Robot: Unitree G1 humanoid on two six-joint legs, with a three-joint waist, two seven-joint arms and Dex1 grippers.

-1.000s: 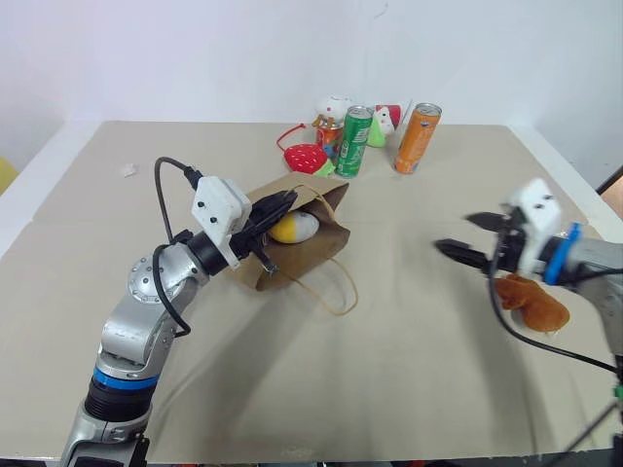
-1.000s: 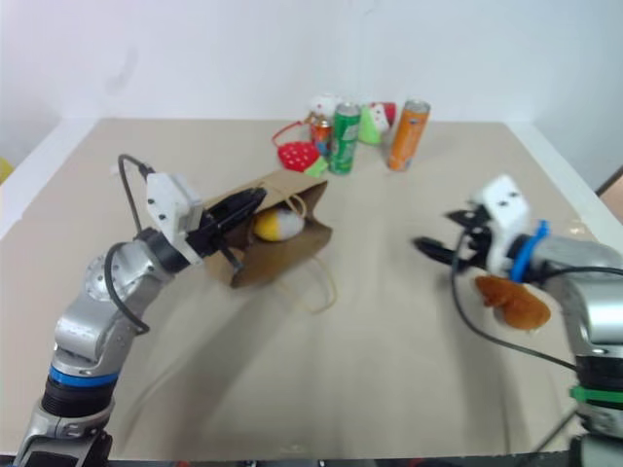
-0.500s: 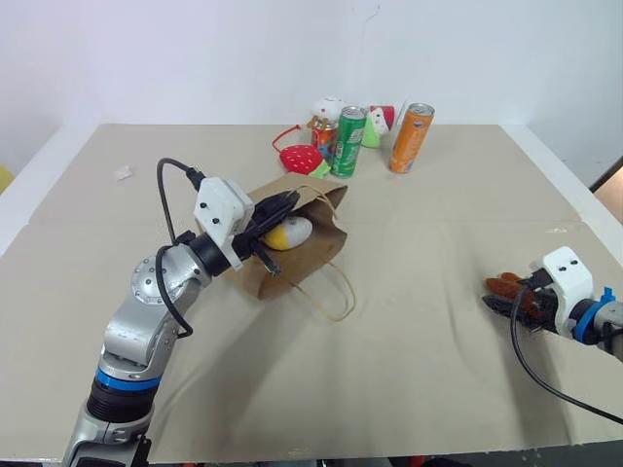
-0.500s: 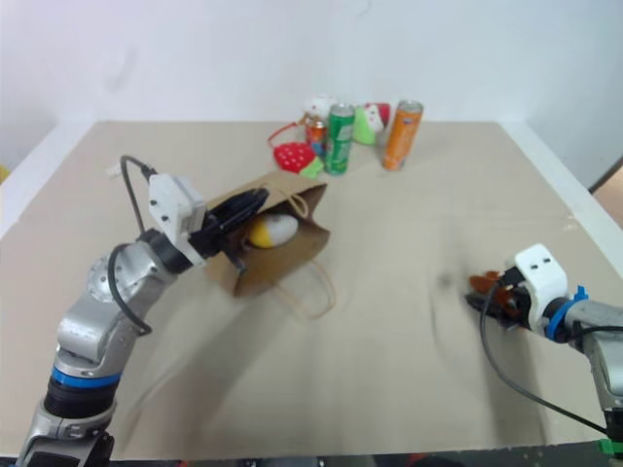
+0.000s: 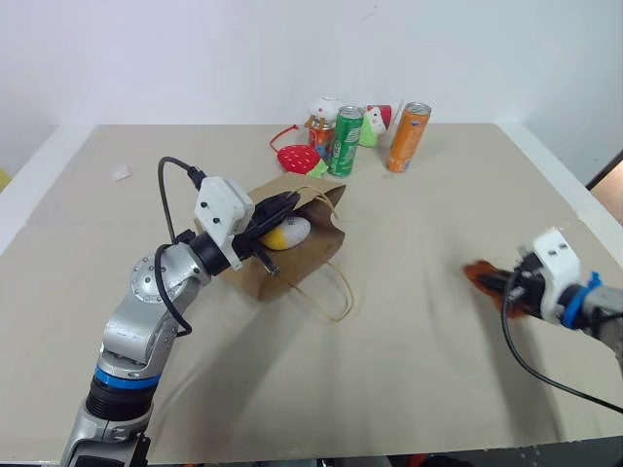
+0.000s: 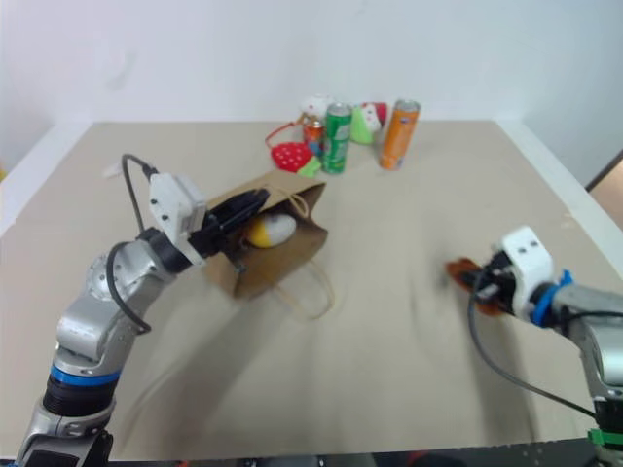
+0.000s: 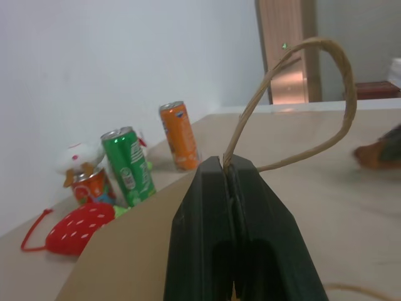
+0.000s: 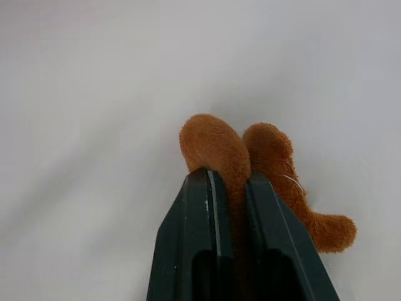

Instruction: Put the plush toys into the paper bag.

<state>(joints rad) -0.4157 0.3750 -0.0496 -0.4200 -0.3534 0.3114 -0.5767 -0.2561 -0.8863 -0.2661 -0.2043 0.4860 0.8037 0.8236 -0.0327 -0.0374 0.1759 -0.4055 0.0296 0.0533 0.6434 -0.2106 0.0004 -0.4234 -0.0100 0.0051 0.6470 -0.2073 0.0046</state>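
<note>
in the head views, the left gripper (image 5: 282,202) is clamped on the upper edge of the paper bag (image 5: 292,255), which lies on its side on the table (image 5: 409,341) with its mouth toward the cans. the yellow-and-white egg plush (image 5: 288,233) sits inside the mouth, partly hidden by the gripper and the bag's wall. one cord handle (image 5: 329,292) trails loose on the table. at the right, the right gripper (image 5: 506,286) is pinched on the reddish-brown plush (image 5: 480,274), blurred here and mostly covered by the fingers, well apart from the bag. at the far edge stand a green can (image 5: 345,141) and an orange can (image 5: 408,137), with a strawberry plush (image 5: 302,158) in plain view beside them and small white-and-red figures (image 5: 326,110) partly hidden behind them.

in the left wrist view, the black fingers (image 7: 207,244) are pressed together on the bag's cord loop (image 7: 294,88), whose root is hidden between them; the brown plush is cut off at the frame's edge.

in the right wrist view, the fingers (image 8: 200,238) squeeze the furry plush, its lower part hidden between them.
</note>
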